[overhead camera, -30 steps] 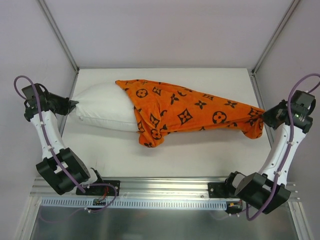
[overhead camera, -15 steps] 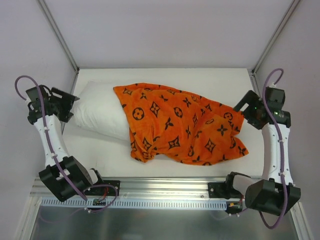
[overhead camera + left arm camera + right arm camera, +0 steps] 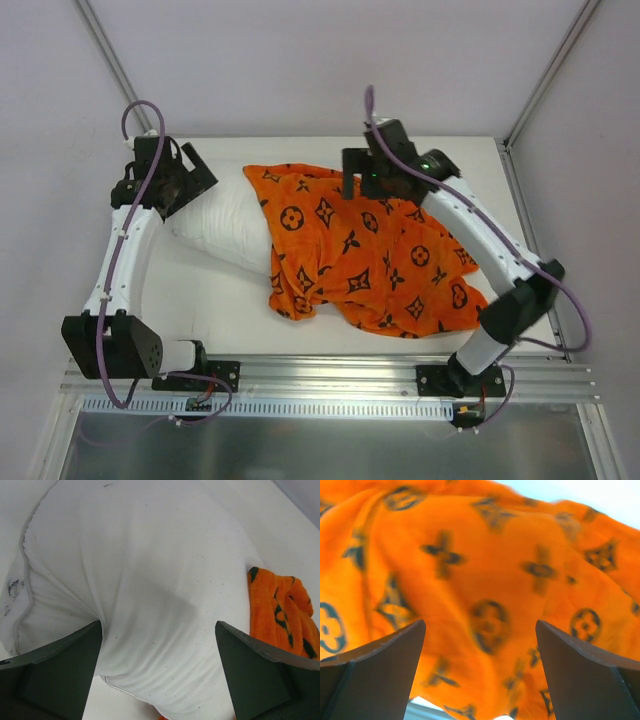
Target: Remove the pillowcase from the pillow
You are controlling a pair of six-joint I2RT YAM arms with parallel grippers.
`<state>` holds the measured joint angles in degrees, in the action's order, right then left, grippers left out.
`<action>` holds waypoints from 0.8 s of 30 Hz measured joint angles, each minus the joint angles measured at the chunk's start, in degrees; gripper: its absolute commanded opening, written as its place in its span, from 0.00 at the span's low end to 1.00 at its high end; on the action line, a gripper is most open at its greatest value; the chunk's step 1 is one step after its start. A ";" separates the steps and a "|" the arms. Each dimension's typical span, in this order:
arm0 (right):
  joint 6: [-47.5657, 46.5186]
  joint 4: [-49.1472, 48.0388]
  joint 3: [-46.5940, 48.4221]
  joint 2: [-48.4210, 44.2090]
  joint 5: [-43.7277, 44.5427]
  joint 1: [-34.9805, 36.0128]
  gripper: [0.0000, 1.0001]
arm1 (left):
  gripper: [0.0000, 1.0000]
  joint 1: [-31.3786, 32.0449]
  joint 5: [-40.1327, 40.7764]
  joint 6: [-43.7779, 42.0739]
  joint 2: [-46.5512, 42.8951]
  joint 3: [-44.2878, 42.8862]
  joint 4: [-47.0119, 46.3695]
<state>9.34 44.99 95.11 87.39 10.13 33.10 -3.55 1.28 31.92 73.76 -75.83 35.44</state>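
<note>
The white pillow [image 3: 222, 225] lies at the left of the table, its right part hidden under the orange pillowcase [image 3: 385, 262]. The pillowcase lies slack and crumpled across the middle and right. My left gripper [image 3: 198, 182] stands open at the pillow's far-left end. In the left wrist view its fingers straddle the pillow [image 3: 150, 570] without pinching it, and the pillowcase [image 3: 280, 610] shows at the right. My right gripper [image 3: 362, 188] hovers open over the pillowcase's far edge. The right wrist view is filled with the pillowcase [image 3: 485, 560], and nothing sits between the fingers.
White table surface [image 3: 230, 300] shows in front of the pillow. Metal frame posts [image 3: 118, 70] rise at the back corners and pale walls close three sides. The aluminium rail [image 3: 320, 375] with both arm bases runs along the near edge.
Both grippers opened and let go. The stretched pillowcase fell slack onto the table. The right arm swung from the right edge to over the pillowcase; the left moved inward and slightly back.
</note>
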 measured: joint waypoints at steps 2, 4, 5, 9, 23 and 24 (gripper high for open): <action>-1.16 3.04 8.44 8.57 1.03 4.55 0.96 | 0.93 2.03 0.94 -0.70 1.79 -0.20 0.04; -2.16 4.70 16.87 16.72 1.44 7.89 0.96 | 0.93 2.51 1.77 -1.05 2.78 -0.17 0.57; -2.54 5.62 20.17 20.11 1.55 9.35 0.96 | 0.94 2.64 2.21 -1.07 2.89 -0.17 0.90; -3.02 7.98 27.10 27.76 0.90 12.63 0.96 | 0.99 2.75 3.89 -1.42 2.40 -0.17 1.38; -0.37 3.50 11.56 19.82 4.57 11.34 0.01 | 0.98 3.87 12.55 -5.18 -2.10 -9.51 8.74; 0.17 2.60 9.66 17.81 4.68 11.08 0.01 | 0.97 5.46 12.31 -5.51 -2.08 -10.69 8.74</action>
<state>9.52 47.59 104.77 105.21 14.81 44.18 1.91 13.58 26.41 71.68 -86.52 44.18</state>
